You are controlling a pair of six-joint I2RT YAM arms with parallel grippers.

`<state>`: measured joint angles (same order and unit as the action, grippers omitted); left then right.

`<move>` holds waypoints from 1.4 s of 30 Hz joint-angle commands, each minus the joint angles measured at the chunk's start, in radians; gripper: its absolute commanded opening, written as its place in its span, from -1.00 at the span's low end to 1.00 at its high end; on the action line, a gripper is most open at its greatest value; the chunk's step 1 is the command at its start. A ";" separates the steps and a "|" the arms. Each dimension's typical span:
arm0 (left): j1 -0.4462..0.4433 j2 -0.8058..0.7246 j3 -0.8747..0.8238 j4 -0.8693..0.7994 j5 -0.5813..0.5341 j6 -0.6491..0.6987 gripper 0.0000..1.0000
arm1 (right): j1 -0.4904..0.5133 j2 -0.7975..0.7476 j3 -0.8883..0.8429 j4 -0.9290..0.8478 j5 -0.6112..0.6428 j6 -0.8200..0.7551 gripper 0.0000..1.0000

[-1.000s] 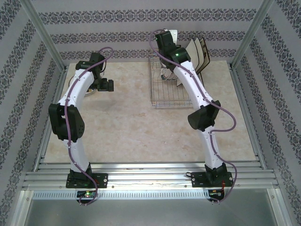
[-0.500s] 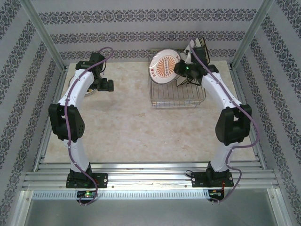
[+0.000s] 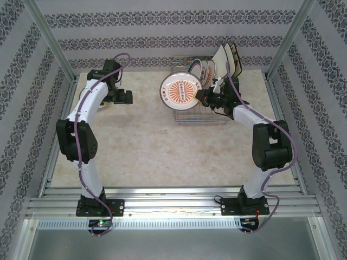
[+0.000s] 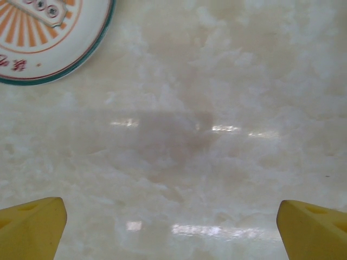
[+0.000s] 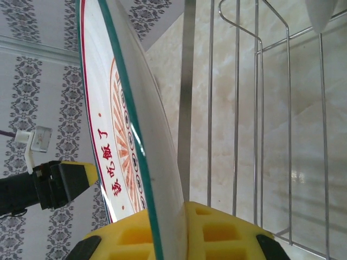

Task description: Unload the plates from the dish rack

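Your right gripper [image 3: 204, 97], clamped on the rim of a plate [image 3: 180, 92], has swung it leftward from the dish rack [image 3: 190, 117]; so thin an edge grip may slip, while your left gripper [image 3: 123, 97] gapes

Cropped by the top and left edges of the left wrist view: a round plate [image 4: 49, 38], plus two yellow fingertips [image 4: 30, 227] cut at the bottom corners. Clipped top and bottom in the right wrist view, with its lower rim buried between yellow pads [image 5: 227, 235]: the held plate [image 5: 122, 141], beside a wire rack [image 5: 255, 108] running off the frame and a white blur [image 5: 322, 13] too soft to name. From above, partly hidden behind that plate and the right arm [image 3: 246, 115]: the rack.
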<state>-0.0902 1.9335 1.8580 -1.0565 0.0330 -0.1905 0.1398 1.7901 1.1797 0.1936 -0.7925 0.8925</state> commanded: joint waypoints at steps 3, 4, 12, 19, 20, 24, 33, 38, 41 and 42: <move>0.019 -0.092 -0.146 0.284 0.360 -0.036 0.99 | 0.004 -0.035 -0.009 0.124 -0.051 0.022 -1.00; 0.020 -0.110 -0.175 0.330 0.429 -0.046 0.99 | 0.007 -0.034 -0.009 0.121 -0.051 0.023 -1.00; 0.020 -0.175 -0.323 0.759 0.856 -0.235 0.99 | 0.047 0.002 0.058 0.102 -0.053 0.025 -1.00; 0.013 -0.124 -0.353 0.862 0.909 -0.313 1.00 | 0.115 0.080 0.156 0.099 -0.075 0.049 -1.00; 0.011 -0.119 -0.354 0.859 0.905 -0.313 1.00 | 0.126 0.092 0.170 0.101 -0.079 0.052 -1.00; 0.009 -0.104 -0.353 0.836 0.901 -0.307 0.83 | 0.162 0.130 0.212 0.103 -0.083 0.065 -1.00; 0.010 -0.101 -0.354 0.810 0.901 -0.288 0.06 | 0.172 0.152 0.247 0.099 -0.083 0.080 -1.00; 0.010 -0.097 -0.358 0.822 0.906 -0.297 -0.59 | 0.172 0.163 0.258 0.066 -0.079 0.063 -1.00; 0.010 -0.093 -0.356 0.823 0.909 -0.305 -0.85 | 0.173 0.171 0.257 0.064 -0.079 0.067 -1.00; 0.010 -0.092 -0.353 0.821 0.910 -0.306 -1.00 | 0.173 0.173 0.256 0.063 -0.079 0.066 -1.00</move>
<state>-0.0696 1.8359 1.5013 -0.2607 0.9058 -0.5255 0.3077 1.9533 1.4044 0.2390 -0.8654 0.9535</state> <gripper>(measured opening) 0.100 0.084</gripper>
